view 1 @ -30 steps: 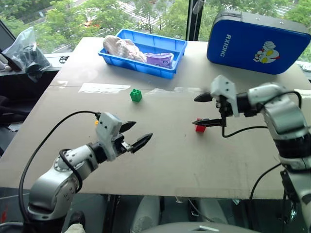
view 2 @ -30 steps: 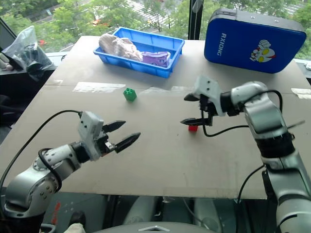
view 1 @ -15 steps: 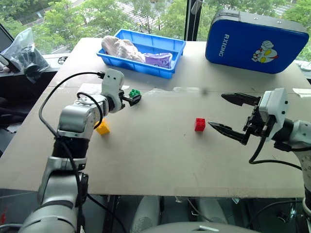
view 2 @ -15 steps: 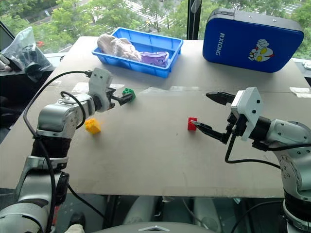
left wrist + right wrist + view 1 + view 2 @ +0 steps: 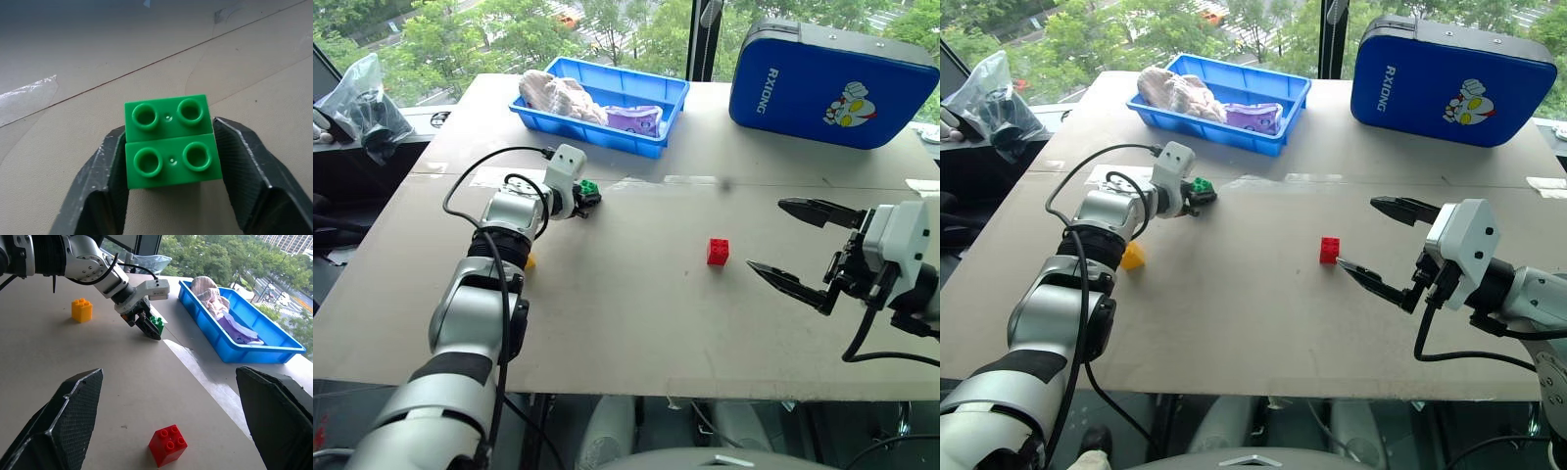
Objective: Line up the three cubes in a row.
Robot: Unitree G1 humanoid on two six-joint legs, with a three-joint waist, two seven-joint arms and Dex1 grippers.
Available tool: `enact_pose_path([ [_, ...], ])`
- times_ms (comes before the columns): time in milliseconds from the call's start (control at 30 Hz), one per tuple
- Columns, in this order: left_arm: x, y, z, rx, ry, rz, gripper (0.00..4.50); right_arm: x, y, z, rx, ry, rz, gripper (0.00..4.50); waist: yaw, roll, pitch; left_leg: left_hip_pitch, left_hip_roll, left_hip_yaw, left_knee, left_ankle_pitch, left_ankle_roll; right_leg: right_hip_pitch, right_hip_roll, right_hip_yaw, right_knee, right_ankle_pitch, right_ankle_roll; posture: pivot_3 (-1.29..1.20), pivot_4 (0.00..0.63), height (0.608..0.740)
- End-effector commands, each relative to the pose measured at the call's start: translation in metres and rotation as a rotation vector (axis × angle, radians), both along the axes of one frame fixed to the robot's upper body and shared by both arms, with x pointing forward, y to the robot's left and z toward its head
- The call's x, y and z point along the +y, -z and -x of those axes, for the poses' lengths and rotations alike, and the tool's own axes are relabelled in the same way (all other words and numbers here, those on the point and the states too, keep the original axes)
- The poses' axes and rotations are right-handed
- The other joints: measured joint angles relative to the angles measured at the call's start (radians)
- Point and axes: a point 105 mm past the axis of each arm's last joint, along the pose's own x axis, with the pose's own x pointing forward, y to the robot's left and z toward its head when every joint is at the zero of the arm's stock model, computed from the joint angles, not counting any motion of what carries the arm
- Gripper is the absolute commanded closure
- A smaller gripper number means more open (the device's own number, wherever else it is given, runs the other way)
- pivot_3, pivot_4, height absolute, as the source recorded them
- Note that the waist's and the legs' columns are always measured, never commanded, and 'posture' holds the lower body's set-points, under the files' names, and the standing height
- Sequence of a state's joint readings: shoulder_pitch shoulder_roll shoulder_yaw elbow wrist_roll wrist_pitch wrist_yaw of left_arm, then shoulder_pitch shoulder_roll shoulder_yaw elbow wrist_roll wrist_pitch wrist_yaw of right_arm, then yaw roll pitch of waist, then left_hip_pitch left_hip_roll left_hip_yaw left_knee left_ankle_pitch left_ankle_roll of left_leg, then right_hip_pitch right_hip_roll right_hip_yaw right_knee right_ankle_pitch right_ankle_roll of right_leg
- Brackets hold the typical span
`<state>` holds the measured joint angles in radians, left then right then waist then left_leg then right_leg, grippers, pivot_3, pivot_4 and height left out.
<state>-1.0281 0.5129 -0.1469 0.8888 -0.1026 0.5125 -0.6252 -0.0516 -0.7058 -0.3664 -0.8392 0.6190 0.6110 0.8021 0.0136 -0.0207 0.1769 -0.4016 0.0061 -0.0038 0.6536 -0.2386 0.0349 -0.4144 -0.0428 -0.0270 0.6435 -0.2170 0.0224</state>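
Note:
My left gripper [image 5: 586, 199] is shut on the green cube [image 5: 590, 186] at the table's far left-centre. In the left wrist view its two black fingers [image 5: 110, 166] press the sides of the studded green cube [image 5: 168, 139], which rests on the table. The red cube [image 5: 717, 251] sits alone mid-table. Partly hidden behind my left forearm, the yellow-orange cube [image 5: 1133, 256] lies nearer the left edge. My right gripper [image 5: 768, 235] hangs open to the right of the red cube, apart from it and holding nothing.
A blue tray [image 5: 597, 135] with cloth and a purple packet stands at the back. A big blue case [image 5: 832, 83] stands at the back right. A dark bag [image 5: 362, 103] lies off the table's left. A tape seam crosses the tabletop behind the green cube.
My left arm reached forward to the green cube and its fingers shut on it. My right gripper drew back from the red cube toward the right, staying open.

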Motion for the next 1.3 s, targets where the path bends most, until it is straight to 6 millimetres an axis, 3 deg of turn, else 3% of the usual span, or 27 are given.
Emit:
enact_pose_path([
  [33, 0.001, -0.014, -0.004, -0.045, 0.024, -0.020, 3.17, 0.000, -0.008, 0.007, -0.058, -0.004, 0.010, 0.00, 0.000, 0.000, 0.000, 0.000, 0.000, 0.000, 0.000, 0.000, 0.000, 0.000, 0.000, 0.000, 0.000, 0.000, 0.000, 0.00, 0.150, 0.740],
  [133, -0.005, -0.025, -0.002, -0.081, 0.106, 0.005, 3.17, -0.002, -0.007, 0.008, -0.048, -0.020, 0.003, 0.00, 0.000, 0.000, 0.000, 0.000, 0.000, 0.001, 0.000, 0.000, 0.000, 0.000, 0.000, 0.000, 0.000, 0.000, 0.000, 0.00, 0.150, 0.740],
  [300, -0.048, -0.050, 0.029, -0.124, 0.510, 0.095, 3.17, -0.010, -0.002, 0.008, -0.026, -0.021, 0.002, 0.00, 0.000, -0.001, 0.000, 0.000, 0.000, 0.000, 0.000, 0.000, 0.000, 0.000, 0.000, 0.000, 0.000, 0.000, 0.000, 0.00, 0.150, 0.740],
  [400, -0.059, -0.048, 0.036, -0.198, 0.637, -0.019, 3.17, -0.014, -0.001, 0.007, -0.024, -0.022, 0.001, 0.00, 0.000, 0.000, 0.000, -0.001, 0.000, 0.001, 0.000, 0.000, 0.000, 0.000, 0.000, 0.001, 0.000, 0.000, 0.000, 0.00, 0.150, 0.740],
  [500, -0.078, -0.037, 0.057, -0.121, 0.879, -0.068, 3.17, -0.018, 0.004, 0.004, 0.000, -0.035, 0.009, 0.00, 0.000, 0.000, 0.000, 0.000, 0.000, 0.001, 0.001, 0.000, 0.000, 0.000, 0.000, 0.001, 0.000, 0.000, 0.000, 0.00, 0.150, 0.740],
  [667, -0.103, -0.022, 0.073, -0.040, 1.086, -0.150, 3.17, -0.024, 0.012, 0.003, 0.031, -0.063, 0.057, 0.00, 0.002, -0.001, 0.000, 0.000, 0.000, 0.001, 0.002, 0.000, 0.000, 0.000, 0.000, 0.001, 0.001, 0.000, 0.000, 0.00, 0.150, 0.740],
  [867, -0.107, -0.004, 0.080, -0.010, 1.178, -0.217, 3.17, -0.025, 0.018, 0.004, 0.039, -0.072, 0.060, 0.00, -0.002, -0.001, 0.000, 0.000, 0.000, 0.001, 0.002, 0.000, 0.000, 0.000, 0.002, 0.002, 0.001, 0.000, 0.000, 0.00, 0.150, 0.740],
  [1300, -0.105, 0.010, 0.080, 0.036, 1.167, -0.264, 3.17, -0.032, 0.033, 0.012, 0.087, -0.069, 0.118, 0.00, 0.000, -0.001, 0.000, 0.000, 0.001, 0.001, 0.004, 0.000, 0.000, 0.000, 0.003, 0.002, 0.001, -0.002, 0.003, 0.00, 0.150, 0.740],
])
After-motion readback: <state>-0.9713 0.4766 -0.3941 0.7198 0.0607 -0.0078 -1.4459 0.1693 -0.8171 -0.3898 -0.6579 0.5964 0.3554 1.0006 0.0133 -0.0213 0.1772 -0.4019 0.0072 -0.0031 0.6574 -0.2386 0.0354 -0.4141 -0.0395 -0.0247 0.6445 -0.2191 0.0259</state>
